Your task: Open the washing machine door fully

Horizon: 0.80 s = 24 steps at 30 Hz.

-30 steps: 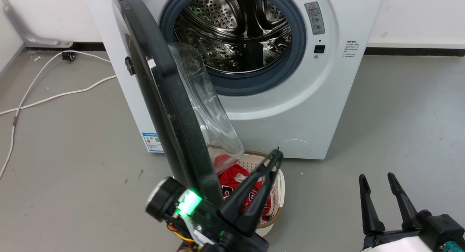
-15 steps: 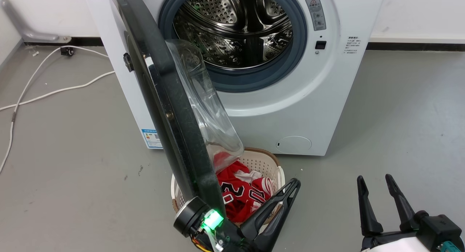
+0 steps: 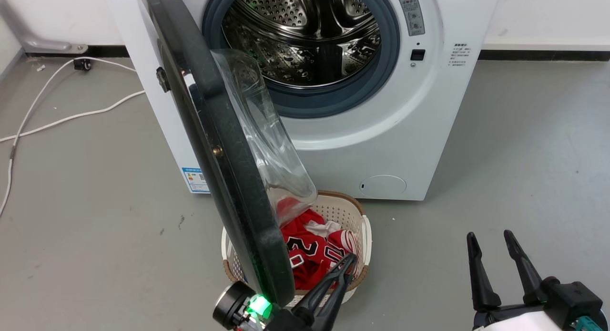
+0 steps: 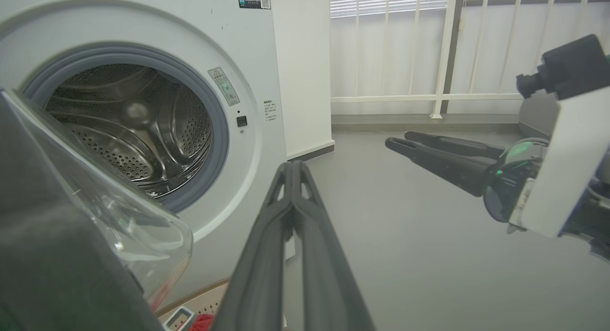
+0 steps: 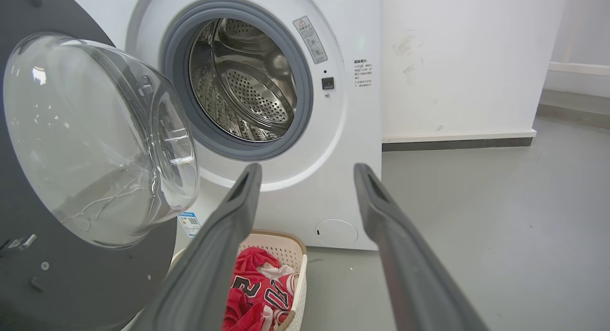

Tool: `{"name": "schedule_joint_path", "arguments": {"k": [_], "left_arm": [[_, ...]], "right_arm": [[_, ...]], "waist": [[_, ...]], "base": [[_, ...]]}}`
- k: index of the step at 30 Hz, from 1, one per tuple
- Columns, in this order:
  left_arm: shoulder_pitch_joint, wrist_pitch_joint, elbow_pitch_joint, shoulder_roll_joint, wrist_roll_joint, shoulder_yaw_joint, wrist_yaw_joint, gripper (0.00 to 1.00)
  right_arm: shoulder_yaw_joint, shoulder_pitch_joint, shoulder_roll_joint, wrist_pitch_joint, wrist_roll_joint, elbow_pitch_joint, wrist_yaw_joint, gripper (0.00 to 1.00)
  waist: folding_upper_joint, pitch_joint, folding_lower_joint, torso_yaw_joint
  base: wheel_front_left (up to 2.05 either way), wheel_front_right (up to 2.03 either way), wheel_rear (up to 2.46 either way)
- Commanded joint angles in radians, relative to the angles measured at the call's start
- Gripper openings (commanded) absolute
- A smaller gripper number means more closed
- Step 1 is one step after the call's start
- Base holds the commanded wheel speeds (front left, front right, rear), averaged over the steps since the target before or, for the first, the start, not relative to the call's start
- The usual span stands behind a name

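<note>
The left claw (image 3: 350, 262) is clenched on nothing, with the washing machine door (image 3: 224, 169) standing half-swung just to its left; the right claw (image 3: 488, 235) hangs released, well off to its right. A sideways push could slip off the glossy rim, or the claw could snag the laundry basket (image 3: 367, 235) beneath it.

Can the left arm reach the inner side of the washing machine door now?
Probably yes. The shut left gripper sits close to the lower rim of the washing machine door, on its glass side, over the laundry basket; nothing stands between them.
</note>
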Motion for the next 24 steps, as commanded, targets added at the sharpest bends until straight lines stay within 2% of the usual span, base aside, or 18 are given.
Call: {"name": "schedule_joint_path", "arguments": {"k": [1, 13, 18, 24], "left_arm": [[0.011, -0.003, 0.020, 0.000, -0.008, 0.015, -0.006, 0.00], [0.017, -0.003, 0.153, -0.018, -0.015, 0.139, -0.008, 0.00], [0.018, -0.002, 0.162, -0.010, -0.002, 0.202, 0.012, 0.00], [0.047, -0.002, 0.150, -0.002, 0.012, 0.234, 0.012, 0.00]], "right_arm": [[0.000, -0.011, 0.003, -0.002, -0.003, 0.003, 0.000, 1.00], [-0.005, -0.014, 0.003, -0.002, -0.004, 0.013, 0.000, 1.00], [-0.006, -0.003, 0.003, -0.002, -0.001, 0.018, 0.000, 1.00], [-0.003, 0.012, 0.003, -0.002, 0.009, 0.024, 0.000, 1.00]], "waist": [[0.0000, 0.001, 0.0000, -0.002], [0.0000, 0.011, 0.0000, 0.000], [0.0000, 0.009, 0.0000, 0.020], [0.0000, 0.002, 0.0000, 0.057]], "base": [[0.00, 0.00, 0.00], [0.00, 0.00, 0.00], [0.00, 0.00, 0.00], [0.00, 0.00, 0.00]]}}
